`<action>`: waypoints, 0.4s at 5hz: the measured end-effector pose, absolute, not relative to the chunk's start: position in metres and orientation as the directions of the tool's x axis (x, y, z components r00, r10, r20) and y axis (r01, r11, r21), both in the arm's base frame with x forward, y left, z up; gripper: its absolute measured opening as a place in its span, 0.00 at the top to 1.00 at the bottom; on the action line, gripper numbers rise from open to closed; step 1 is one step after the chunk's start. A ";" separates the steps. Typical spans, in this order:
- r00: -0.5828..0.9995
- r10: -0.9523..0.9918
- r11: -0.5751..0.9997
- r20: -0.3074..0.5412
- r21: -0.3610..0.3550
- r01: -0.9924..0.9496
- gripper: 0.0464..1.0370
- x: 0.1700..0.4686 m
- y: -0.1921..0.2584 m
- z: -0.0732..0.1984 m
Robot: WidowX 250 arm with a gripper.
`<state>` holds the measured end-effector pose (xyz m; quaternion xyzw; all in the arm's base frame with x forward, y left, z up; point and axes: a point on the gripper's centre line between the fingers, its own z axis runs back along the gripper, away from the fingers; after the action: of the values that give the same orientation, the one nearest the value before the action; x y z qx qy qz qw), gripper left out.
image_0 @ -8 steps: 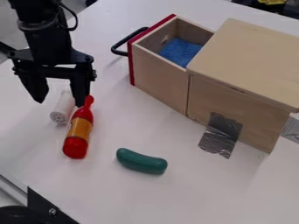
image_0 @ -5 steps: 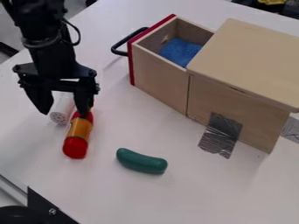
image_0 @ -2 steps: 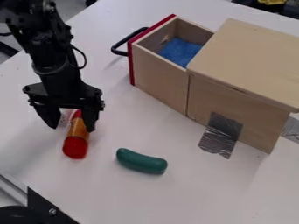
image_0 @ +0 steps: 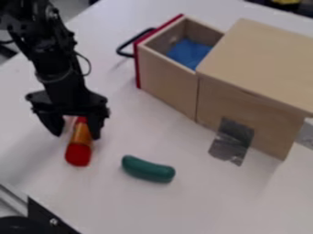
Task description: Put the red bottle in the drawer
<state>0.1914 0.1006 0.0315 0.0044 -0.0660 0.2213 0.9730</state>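
"How's the gripper (image_0: 76, 135)?"

"Wide, fingers astride the red bottle (image_0: 79, 145) lying below it on the white table (image_0: 153, 205). I'd centre, close evenly, then lift straight; a lopsided squeeze could roll it."

"And around it?"

"Up and right of the gripper, the open drawer (image_0: 164, 77) with blue cloth (image_0: 187, 53) inside. Nearer, lower right, a green cucumber (image_0: 148, 169). Grey floor (image_0: 72, 9) behind."
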 end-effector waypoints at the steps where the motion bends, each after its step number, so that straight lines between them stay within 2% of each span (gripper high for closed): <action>1: 0.889 0.435 0.899 0.144 -0.024 -0.437 0.04 0.193 0.101 0.032; 2: 0.882 0.450 0.892 0.141 -0.024 -0.451 0.04 0.194 0.103 0.025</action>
<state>0.1941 0.1033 0.0254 0.0045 -0.0715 0.2322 0.9700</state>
